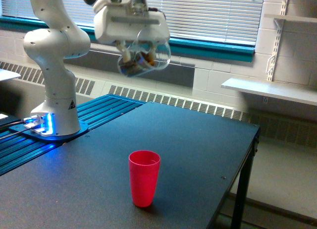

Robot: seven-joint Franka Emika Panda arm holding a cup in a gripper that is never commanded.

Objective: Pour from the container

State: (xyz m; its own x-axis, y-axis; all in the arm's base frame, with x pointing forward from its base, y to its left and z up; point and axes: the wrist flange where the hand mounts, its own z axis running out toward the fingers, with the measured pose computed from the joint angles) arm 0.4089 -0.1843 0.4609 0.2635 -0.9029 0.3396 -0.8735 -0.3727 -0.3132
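Note:
In the exterior view my gripper (pixel 141 43) is shut on the container (pixel 143 58), a clear rounded cup with brown bits inside. It hangs high above the table, tilted, with its contents resting toward the lower left. The red cup (pixel 144 178) stands upright on the dark table (pixel 198 149), well below the container and about level with it from side to side. The fingers are mostly hidden behind the white hand and the glass.
The arm's white base (pixel 55 115) stands on blue rails at the exterior view's left. The table's right edge (pixel 247 154) drops to the floor. A white shelf (pixel 267 90) juts from the wall on the right.

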